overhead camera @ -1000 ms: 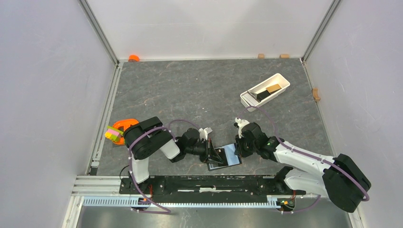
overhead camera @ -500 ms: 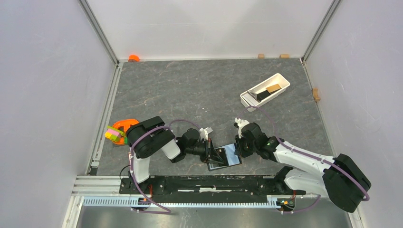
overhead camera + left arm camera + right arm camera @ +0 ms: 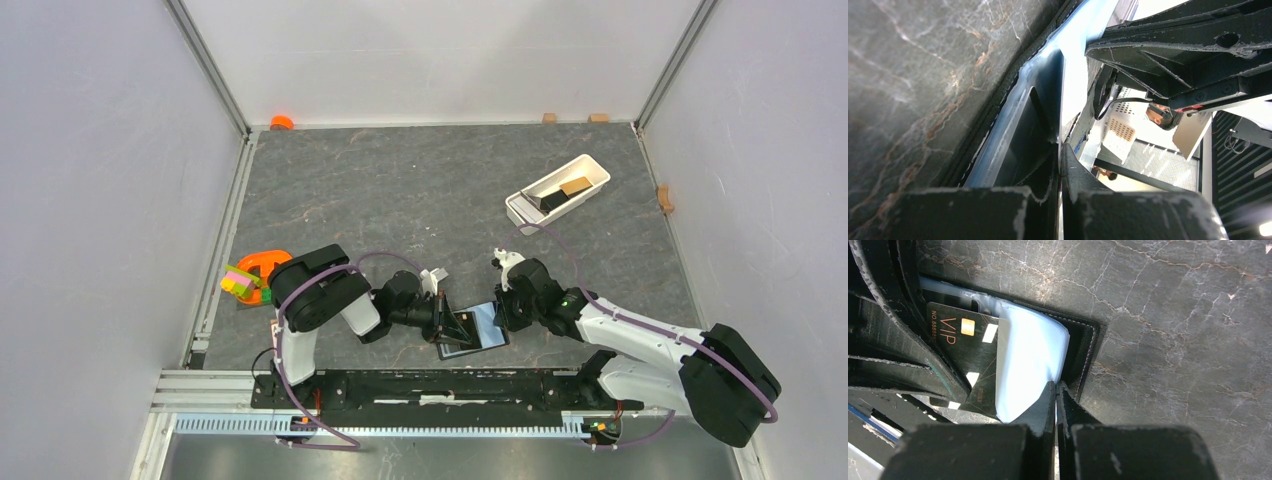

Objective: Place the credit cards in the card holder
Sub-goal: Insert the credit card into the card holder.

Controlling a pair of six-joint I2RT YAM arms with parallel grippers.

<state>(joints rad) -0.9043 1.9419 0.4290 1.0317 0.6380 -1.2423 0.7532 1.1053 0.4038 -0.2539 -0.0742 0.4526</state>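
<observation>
- Left tool [image 3: 447, 320]: fingers together, clamped on one end of a black card [image 3: 965, 357] marked VIP.
- Right tool [image 3: 500, 318]: fingers pressed together, tips at the edge of a clear sleeve [image 3: 1030, 350]; whether they pinch it cannot be told.
- Grey marbled tabletop [image 3: 400, 190] under both tools; plain pale walls [image 3: 110, 200] on three sides.
- Card holder [image 3: 480, 337] lies open on the tabletop between the tools, its sleeve over the black card's other end.
- White tray [image 3: 523, 207], well beyond the right tool, holds a tan card [image 3: 575, 186] and a dark card [image 3: 552, 200].
</observation>
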